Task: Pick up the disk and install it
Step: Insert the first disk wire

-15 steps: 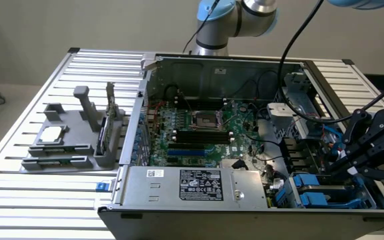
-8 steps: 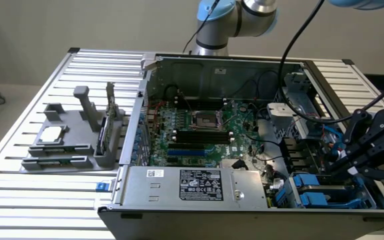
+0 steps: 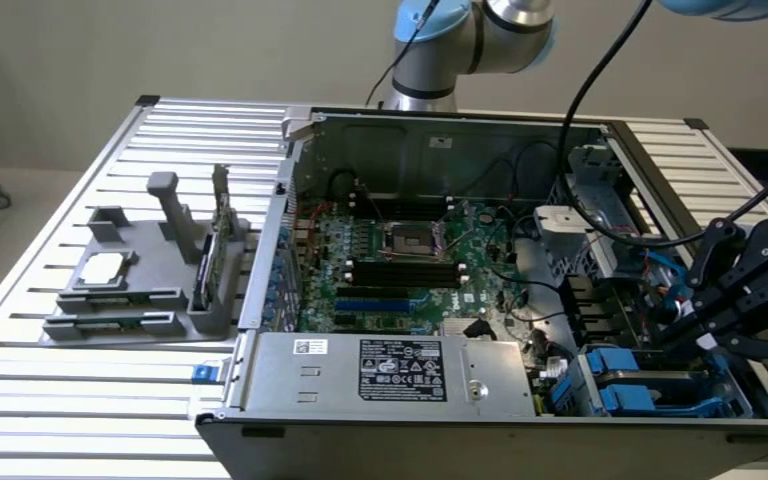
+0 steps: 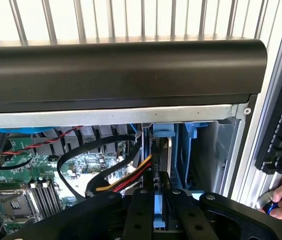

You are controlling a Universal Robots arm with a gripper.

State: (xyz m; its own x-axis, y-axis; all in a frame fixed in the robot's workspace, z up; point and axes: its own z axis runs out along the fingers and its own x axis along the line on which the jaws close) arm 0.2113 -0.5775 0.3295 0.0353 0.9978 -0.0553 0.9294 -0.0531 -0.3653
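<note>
My tool (image 4: pixel 159 196) is narrowed onto the blue-railed edge of the disk (image 4: pixel 159 219) — an edge grip, I judge, so the drive enters upright. Disk hangs at the drive bay (image 3: pixel 611 390), on the exterior view's right of the case (image 3: pixel 424 450).

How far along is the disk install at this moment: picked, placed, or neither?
Done: pickup, it seems; the disk, blue rail showing, sits between the closed fingers of the gripper. In hand: the gripper is down inside the computer case, at the drive bay on the exterior view's right, disk edge-on. Left: not yet released; whether it is fully seated cannot be told.
</note>
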